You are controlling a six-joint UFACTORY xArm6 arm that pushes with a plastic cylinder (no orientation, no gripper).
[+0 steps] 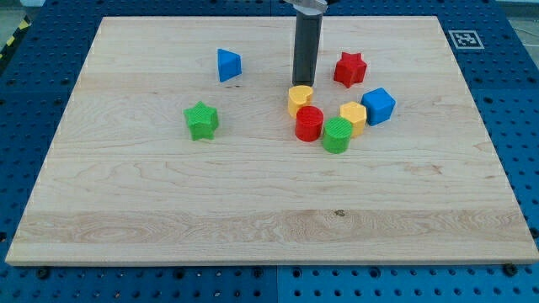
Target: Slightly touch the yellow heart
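The yellow heart (299, 98) lies just right of the board's middle, in the upper half. My tip (303, 83) stands right at the heart's top edge, touching it or nearly so. A red cylinder (309, 123) sits just below the heart, against it.
A green cylinder (337, 135), a yellow hexagon (353, 117) and a blue cube (378, 106) form a row to the right of the red cylinder. A red star (349, 69) lies at the upper right, a blue triangle (227, 65) upper left, a green star (201, 120) left. The wooden board (168, 210) lies on a blue perforated table.
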